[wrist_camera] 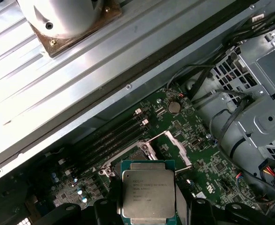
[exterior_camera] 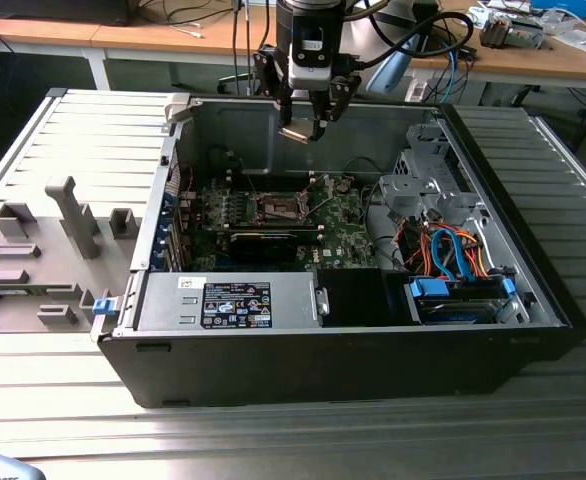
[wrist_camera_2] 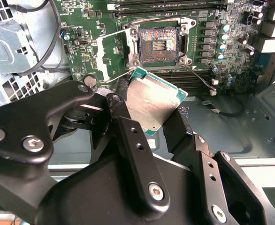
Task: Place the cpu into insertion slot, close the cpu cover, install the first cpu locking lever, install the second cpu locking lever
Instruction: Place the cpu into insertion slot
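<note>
The open computer case [exterior_camera: 323, 360] lies on its side on a ribbed metal table [exterior_camera: 273, 440], and the arm reaches in over its far wall. On the case floor sits the green circuit board [exterior_camera: 345, 222]. The insertion slot [exterior_camera: 278, 208] is near the middle of the board, uncovered, with its contact field bare. The gripper [exterior_camera: 306, 122] hangs well above it, near the far wall. Its fingers [wrist_camera_2: 128, 136] pinch the cpu [exterior_camera: 298, 133] by two opposite edges. From where I stand the chip looks tilted, not level.

I'd say the trouble lies in the descent. If the chip arrives tilted, turned or off-centre, a corner could dig into the socket's fine contacts and bend them. The grip on such thin edges could also let it slip. The cpu cover [wrist_camera: 179, 149] stands open beside the socket, and a thin locking lever [wrist_camera_2: 201, 77] lies close by. Either could catch a finger or the chip if the approach drifts sideways.

The exterior view gives the height above the board, which the wrist cameras flatten. The second wrist view shows the socket's contact field plainly, with one plain silvery face of the chip in front of it. The first wrist view shows the printed metal top, and the chip partly hides the socket there.
</note>
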You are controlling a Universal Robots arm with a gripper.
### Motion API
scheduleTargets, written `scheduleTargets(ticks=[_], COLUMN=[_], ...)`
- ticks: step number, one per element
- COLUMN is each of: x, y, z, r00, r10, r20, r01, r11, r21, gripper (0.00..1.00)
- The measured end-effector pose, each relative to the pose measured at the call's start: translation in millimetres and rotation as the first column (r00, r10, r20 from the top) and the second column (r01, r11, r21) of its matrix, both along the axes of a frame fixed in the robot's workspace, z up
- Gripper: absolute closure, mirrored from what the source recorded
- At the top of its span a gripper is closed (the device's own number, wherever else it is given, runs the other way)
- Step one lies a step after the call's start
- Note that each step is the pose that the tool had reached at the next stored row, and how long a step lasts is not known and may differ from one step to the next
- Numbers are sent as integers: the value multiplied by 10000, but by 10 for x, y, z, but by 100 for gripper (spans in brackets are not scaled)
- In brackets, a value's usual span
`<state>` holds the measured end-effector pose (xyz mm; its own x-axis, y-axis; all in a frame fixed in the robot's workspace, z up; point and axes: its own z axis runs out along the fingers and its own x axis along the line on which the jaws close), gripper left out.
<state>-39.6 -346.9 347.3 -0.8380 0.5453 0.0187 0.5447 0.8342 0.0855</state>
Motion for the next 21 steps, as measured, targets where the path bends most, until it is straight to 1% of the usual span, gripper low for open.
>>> scheduleTargets(ticks=[21], x=[0], y=[0], z=[0], r00=[9999], r10=[-162], r20=[0], r01=[162], r11=[9999], r21=[-11], gripper=[45])
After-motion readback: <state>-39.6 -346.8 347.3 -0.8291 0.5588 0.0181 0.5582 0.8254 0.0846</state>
